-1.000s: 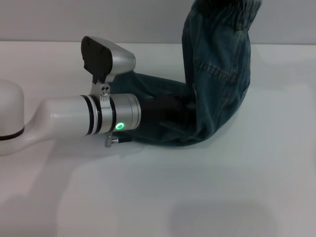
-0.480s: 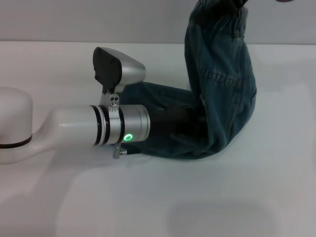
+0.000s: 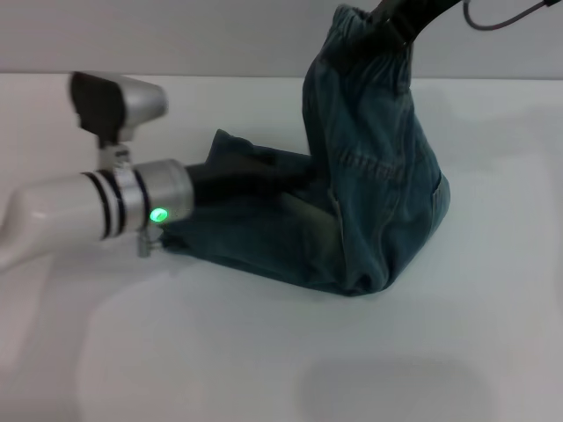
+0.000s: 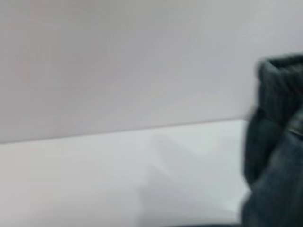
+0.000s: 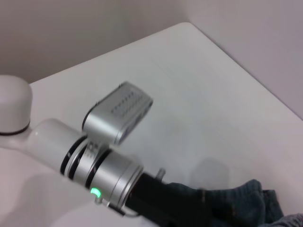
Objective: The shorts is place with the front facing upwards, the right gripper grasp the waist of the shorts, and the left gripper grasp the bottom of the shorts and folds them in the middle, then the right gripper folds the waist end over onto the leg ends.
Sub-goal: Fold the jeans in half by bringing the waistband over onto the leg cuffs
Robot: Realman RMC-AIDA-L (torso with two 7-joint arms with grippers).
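Observation:
The blue denim shorts (image 3: 369, 202) are bent in an L. Their leg ends lie flat on the white table (image 3: 264, 352), and the elastic waist (image 3: 352, 22) is held high at the back. My right gripper (image 3: 393, 25) comes in from the top edge, shut on that waist. My left arm reaches in from the left, and its dark gripper (image 3: 251, 171) rests low over the leg ends, partly sunk in the cloth. The left wrist view shows a dark strip of the shorts (image 4: 279, 142). In the right wrist view the shorts (image 5: 236, 205) lie beside the left arm's wrist (image 5: 102, 172).
The white table runs to a grey back wall (image 3: 176, 35). Bare tabletop lies in front of the shorts and to their right. The left arm's silver forearm (image 3: 79, 211) crosses the left side of the table.
My left arm has drawn back to the left, uncovering more of the flat leg part. The right gripper has carried the raised waist leftward and a little lower.

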